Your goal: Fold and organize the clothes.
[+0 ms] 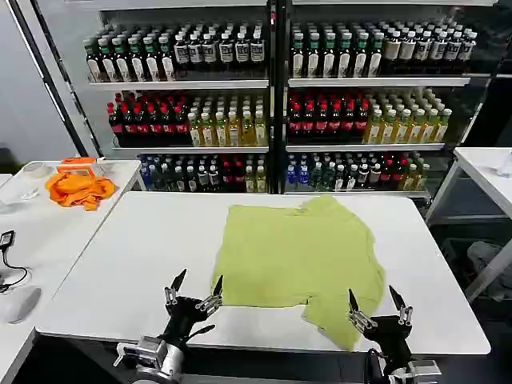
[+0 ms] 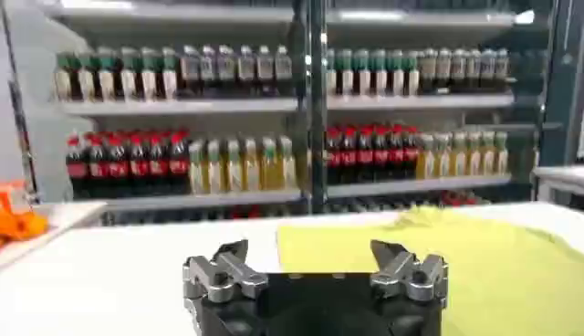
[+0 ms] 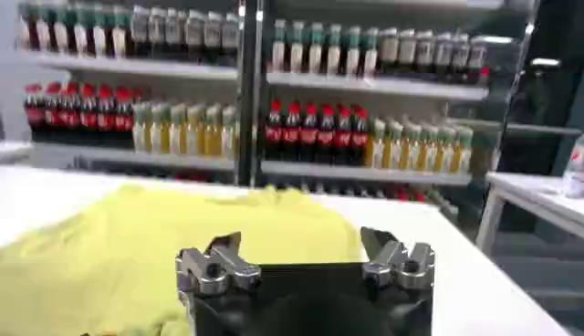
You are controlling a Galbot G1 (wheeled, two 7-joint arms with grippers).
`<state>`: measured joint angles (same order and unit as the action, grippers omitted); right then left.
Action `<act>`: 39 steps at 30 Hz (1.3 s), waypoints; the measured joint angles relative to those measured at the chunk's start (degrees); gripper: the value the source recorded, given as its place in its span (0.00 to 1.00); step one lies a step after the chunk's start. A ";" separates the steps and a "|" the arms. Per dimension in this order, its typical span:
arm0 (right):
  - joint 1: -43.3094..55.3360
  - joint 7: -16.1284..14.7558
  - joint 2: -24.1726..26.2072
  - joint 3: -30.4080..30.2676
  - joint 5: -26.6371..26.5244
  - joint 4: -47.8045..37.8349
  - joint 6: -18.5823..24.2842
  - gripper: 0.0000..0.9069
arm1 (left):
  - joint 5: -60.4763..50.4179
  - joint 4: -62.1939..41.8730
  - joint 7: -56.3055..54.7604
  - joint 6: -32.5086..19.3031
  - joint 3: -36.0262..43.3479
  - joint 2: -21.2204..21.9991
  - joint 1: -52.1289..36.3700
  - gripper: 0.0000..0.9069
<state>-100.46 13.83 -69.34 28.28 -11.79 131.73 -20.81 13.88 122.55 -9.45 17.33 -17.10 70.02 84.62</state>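
The shirt (image 1: 294, 260) lies spread out nearly flat in the middle of the white bench (image 1: 120, 272), with one flap hanging near the lower right edge. The left end effector (image 1: 193, 291) and the right end effector (image 1: 376, 308) are held wide open and empty at the bottom of the frame. If only the top layer is pinched, the soft cloth could bunch up or be pulled off the edge.

Occlusions / cut-offs
T-shirt (image 1: 300, 256): neck label not discernible; one sleeve is partly hidden behind the right gripper (image 1: 376, 306). Bottle (image 1: 206, 128) labels are too small to be read.
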 measured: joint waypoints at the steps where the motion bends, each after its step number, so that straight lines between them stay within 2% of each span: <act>1: -0.17 0.23 0.09 -0.31 0.00 -0.11 -0.74 1.00 | 0.59 -0.32 -0.17 0.88 0.18 -0.46 -0.37 1.00; 11: -0.37 2.01 0.80 -2.10 -1.12 -1.68 -6.23 1.00 | 6.50 -4.77 -1.69 9.33 2.47 -4.75 -5.64 1.00; 24: 1.19 3.08 0.39 -4.87 -3.82 -3.91 -8.88 1.00 | 9.42 -9.78 -2.47 13.70 5.78 -6.36 -11.51 0.99; 25: 1.27 3.17 0.39 -5.04 -4.02 -3.98 -8.98 0.87 | 9.60 -9.98 -2.50 13.90 5.88 -6.40 -11.67 0.76; 26: 1.35 3.22 0.40 -5.18 -4.19 -4.10 -9.04 0.77 | 9.78 -10.09 -2.53 14.04 5.99 -6.43 -11.76 0.61; 27: 1.43 3.25 0.40 -5.33 -4.40 -4.21 -9.07 0.63 | 10.01 -10.18 -2.53 14.18 6.08 -6.48 -11.82 0.20; 28: 1.51 3.29 0.41 -5.39 -4.62 -4.33 -9.08 0.18 | 10.23 -10.28 -2.56 14.32 6.17 -6.53 -11.91 0.06; 30: 1.57 3.38 0.42 -5.61 -5.01 -4.49 -9.08 0.00 | 10.71 -10.38 -2.57 14.51 6.33 -6.55 -12.02 0.03; 39: 1.41 3.43 0.35 -6.47 -6.21 -4.53 -9.10 0.00 | 12.40 -10.82 -2.23 15.01 6.35 -6.52 -11.96 0.02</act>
<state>-99.05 17.25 -68.99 21.81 -18.00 127.21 -29.90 26.28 111.73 -11.68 32.34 -10.75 63.50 72.66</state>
